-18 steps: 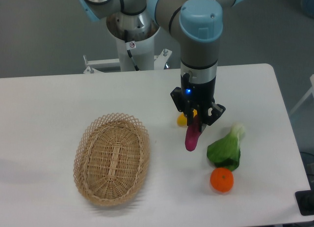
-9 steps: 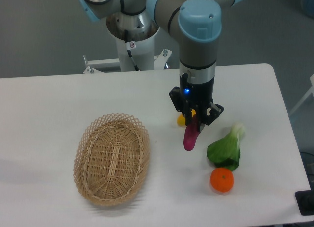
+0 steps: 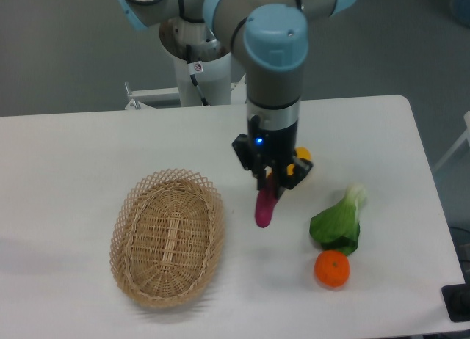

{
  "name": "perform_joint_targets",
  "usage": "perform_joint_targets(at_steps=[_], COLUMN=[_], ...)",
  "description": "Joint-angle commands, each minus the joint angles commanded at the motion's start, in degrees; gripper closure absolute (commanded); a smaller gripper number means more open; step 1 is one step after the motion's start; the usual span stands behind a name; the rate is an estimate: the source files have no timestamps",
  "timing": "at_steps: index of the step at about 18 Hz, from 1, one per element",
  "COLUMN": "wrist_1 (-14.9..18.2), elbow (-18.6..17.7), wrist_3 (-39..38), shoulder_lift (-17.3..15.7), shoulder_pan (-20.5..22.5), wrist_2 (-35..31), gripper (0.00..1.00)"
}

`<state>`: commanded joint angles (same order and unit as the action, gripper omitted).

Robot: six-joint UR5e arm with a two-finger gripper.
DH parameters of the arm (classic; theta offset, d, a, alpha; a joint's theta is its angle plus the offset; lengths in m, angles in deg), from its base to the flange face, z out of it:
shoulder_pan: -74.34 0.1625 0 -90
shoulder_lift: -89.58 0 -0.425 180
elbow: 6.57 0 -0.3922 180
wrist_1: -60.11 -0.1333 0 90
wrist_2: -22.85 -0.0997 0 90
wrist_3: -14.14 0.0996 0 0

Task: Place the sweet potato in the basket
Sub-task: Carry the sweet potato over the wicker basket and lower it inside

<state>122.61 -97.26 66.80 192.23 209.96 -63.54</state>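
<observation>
Gripper (image 3: pixel 267 186): shifted left toward basket (image 3: pixel 167 237) since earlier frame. Arm vertical, pointing down. Fingers clamped on sweet potato (image 3: pixel 264 208), hanging above table (image 3: pixel 88 155).

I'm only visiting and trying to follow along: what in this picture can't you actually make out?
- Yellow vegetable: mostly hidden behind the gripper; only one end shows.
- Sweet potato: its top end is covered by the gripper's fingers.
- Exactly how far the sweet potato hangs clear of the table: the single camera view cannot settle it.
- Robot arm: cut off by the top edge.
- Black thing: cut off at the right edge.
</observation>
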Motion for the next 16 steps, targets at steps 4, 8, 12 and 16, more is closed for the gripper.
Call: perform_joint_targets(at_steps=[4, 8, 12, 16], wrist_1=[-5.1, -12.7, -15.6, -16.0], elbow=[-6.1, -11.4, -11.5, -11.5], wrist_3=[-5.7, -8.7, -9.1, -8.9], shoulder_lift=[0.4, 2.7, 8.2, 10.3], shoulder_pan=[-3.6, -7.4, -11.6, -13.3], wrist_2=[-0.9, -3.2, -9.2, -9.7], gripper=[0.88, 0.88, 0.86, 0.85])
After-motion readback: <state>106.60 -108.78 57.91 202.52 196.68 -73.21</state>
